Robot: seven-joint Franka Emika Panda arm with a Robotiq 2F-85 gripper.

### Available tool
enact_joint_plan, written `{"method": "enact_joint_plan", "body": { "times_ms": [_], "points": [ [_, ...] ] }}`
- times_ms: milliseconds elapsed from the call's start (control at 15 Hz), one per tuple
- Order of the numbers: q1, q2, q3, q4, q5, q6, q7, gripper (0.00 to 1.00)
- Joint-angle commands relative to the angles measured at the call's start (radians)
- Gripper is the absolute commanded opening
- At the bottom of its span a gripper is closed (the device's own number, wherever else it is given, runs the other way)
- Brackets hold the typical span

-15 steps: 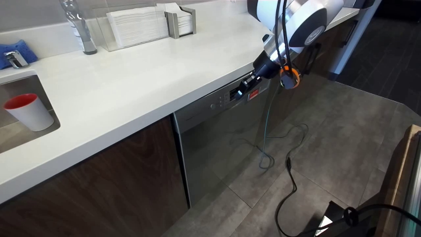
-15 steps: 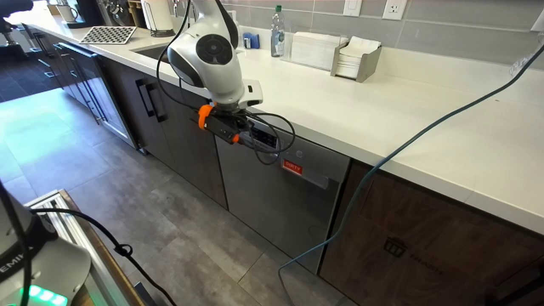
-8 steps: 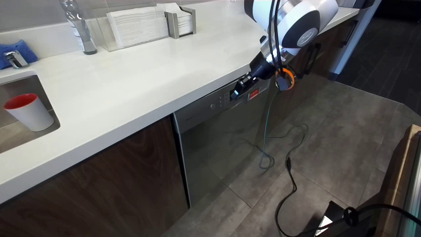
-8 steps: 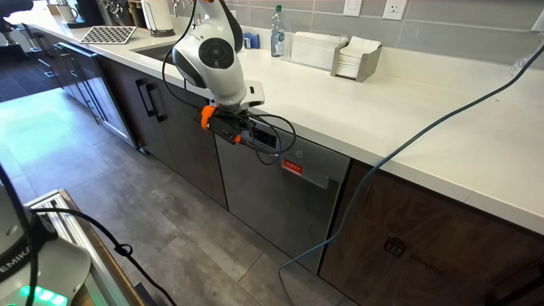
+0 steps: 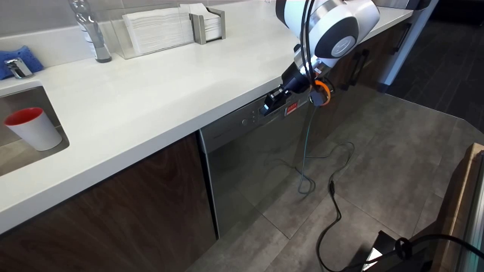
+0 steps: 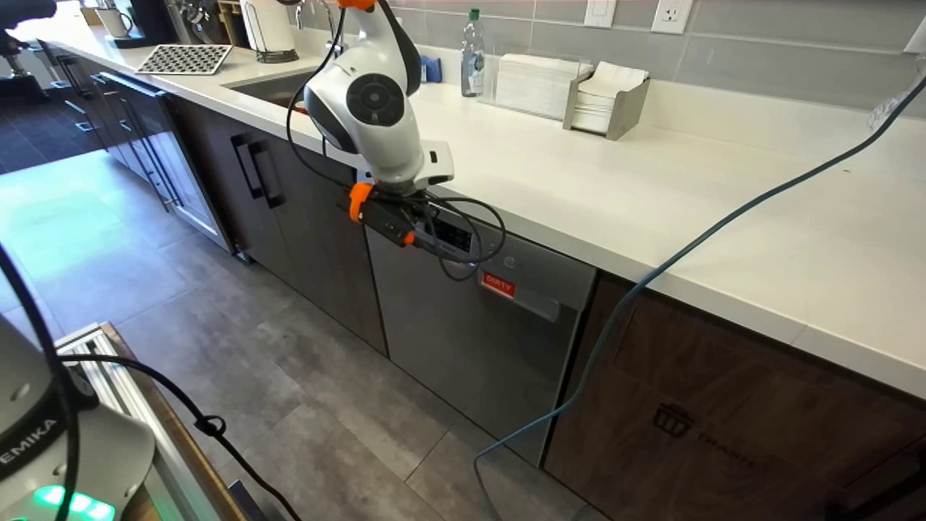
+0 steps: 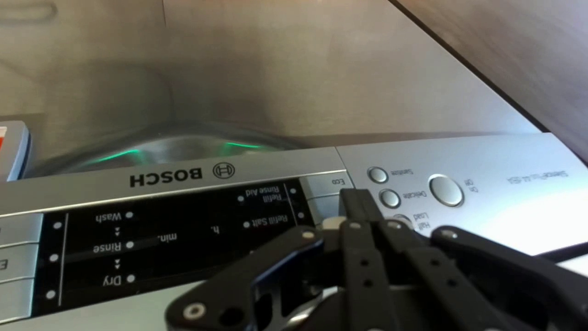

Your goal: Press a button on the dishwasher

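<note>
The dishwasher (image 5: 245, 170) has a brushed steel front. It also shows in an exterior view (image 6: 470, 340) and, upside down, in the wrist view (image 7: 321, 101). Its black display (image 7: 174, 239) lies left of the jaws there. The Eco button (image 7: 327, 184) and round Sanitize (image 7: 377, 174), Delicate (image 7: 390, 198) and On/Off (image 7: 446, 190) buttons show; the Half Load button (image 7: 404, 219) is partly covered. My gripper (image 7: 359, 204) is shut and empty, its tips over the edge of the rectangular button beside Eco. I cannot tell whether they touch. An exterior view shows the gripper (image 5: 264, 110) at the control strip.
The white counter (image 5: 159, 102) overhangs just above the gripper. A red DIRTY sign (image 5: 291, 108) sits on the dishwasher front near the gripper. Loose cables (image 6: 463, 253) loop from my wrist in front of the panel. A blue cable (image 6: 615, 325) hangs across the counter edge.
In an exterior view, the arm and gripper have moved left and slightly down along the dishwasher's control strip, away from the DIRTY sign. The dishwasher has not moved.
</note>
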Motion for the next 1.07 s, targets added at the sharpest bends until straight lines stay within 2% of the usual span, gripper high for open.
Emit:
{"method": "enact_joint_plan", "body": {
  "times_ms": [0,333,1000],
  "points": [
    [0.002,0.047,-0.006,0.055,0.064,-0.010,-0.060,0.00],
    [0.009,0.048,-0.010,0.066,0.120,-0.007,-0.109,0.00],
    [0.026,0.039,-0.026,0.071,0.283,-0.014,-0.303,0.00]
  ]
}}
